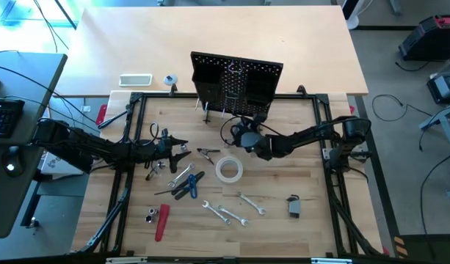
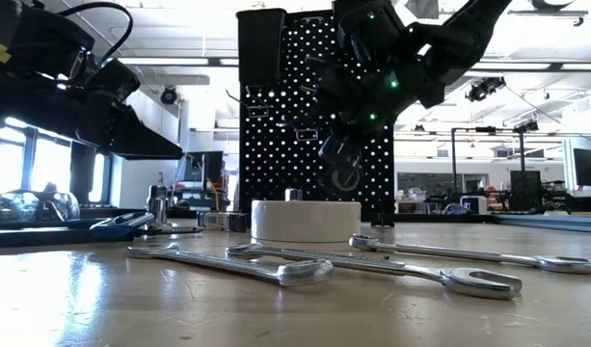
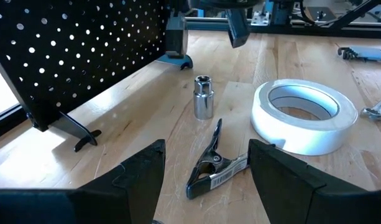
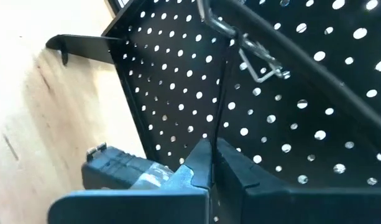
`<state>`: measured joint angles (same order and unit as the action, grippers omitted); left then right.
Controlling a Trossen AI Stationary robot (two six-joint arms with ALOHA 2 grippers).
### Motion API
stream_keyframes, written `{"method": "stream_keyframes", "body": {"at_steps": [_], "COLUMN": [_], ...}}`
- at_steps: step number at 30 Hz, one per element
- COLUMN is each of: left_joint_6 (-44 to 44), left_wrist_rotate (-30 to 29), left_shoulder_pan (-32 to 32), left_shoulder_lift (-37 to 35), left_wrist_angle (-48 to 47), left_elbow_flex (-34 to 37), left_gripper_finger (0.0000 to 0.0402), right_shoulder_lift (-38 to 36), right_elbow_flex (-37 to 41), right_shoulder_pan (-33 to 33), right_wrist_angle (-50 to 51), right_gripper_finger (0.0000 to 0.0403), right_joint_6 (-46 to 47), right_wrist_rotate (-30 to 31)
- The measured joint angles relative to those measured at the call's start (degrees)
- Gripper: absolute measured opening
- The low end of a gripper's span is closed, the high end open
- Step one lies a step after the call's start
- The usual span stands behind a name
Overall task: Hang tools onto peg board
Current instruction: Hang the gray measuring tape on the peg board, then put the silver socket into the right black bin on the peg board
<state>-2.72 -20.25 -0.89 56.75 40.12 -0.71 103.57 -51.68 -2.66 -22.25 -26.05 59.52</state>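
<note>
The black peg board stands upright at the table's far middle. My right gripper is right in front of it, shut on a thin black cord below a wire hook. My left gripper is open at the table's left middle, its fingers raised and short of a black spring clamp that lies on the table. A silver socket stands upright beyond the clamp, and a white tape roll lies flat. Blue-handled pliers, a red-handled tool, silver wrenches and a small tape measure lie nearer. My right gripper pinches the thin black cord between its two shut fingers, at their free ends. The fingers point toward the peg board's face. The cord runs straight from the fingertips toward the wire hook; whether it sits on the hook, I cannot tell.
Black bins hang on the peg board's upper part, and its thin legs reach onto the table. Small loose tools lie under my left arm. The table's frame rails run along both sides.
</note>
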Motion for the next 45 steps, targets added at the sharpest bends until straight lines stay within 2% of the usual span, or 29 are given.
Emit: {"method": "stream_keyframes", "body": {"at_steps": [10,23,31,35,40,45], "left_joint_6": [-0.24,-0.2,1.78,2.86,2.97,2.86], "left_wrist_rotate": [-0.62,-0.6,-0.59,-1.17,-2.73,-2.82], "left_shoulder_pan": [0.0,0.02,0.0,-0.02,-0.02,-0.02], "left_shoulder_lift": [0.0,0.0,-0.02,-0.06,-0.15,-0.15], "left_wrist_angle": [0.0,-0.01,0.04,0.13,0.17,0.07], "left_elbow_flex": [0.0,-0.01,0.0,0.0,0.0,0.0], "left_gripper_finger": [0.022,0.022,0.022,0.022,0.022,0.022], "right_shoulder_lift": [-0.07,-0.07,-0.15,-0.17,-0.2,-0.57], "right_elbow_flex": [-0.04,-0.04,-0.02,-0.02,-0.02,0.0], "right_shoulder_pan": [-0.11,2.68,8.07,11.56,15.12,18.84], "right_wrist_angle": [2.0,1.29,0.3,-2.64,-5.33,-5.39], "right_gripper_finger": [0.0039,0.0111,0.0139,0.014,0.014,0.014], "right_joint_6": [2.15,1.05,-2.57,-7.03,-9.72,-13.09], "right_wrist_rotate": [-0.07,0.94,9.05,13.5,14.79,19.56]}}
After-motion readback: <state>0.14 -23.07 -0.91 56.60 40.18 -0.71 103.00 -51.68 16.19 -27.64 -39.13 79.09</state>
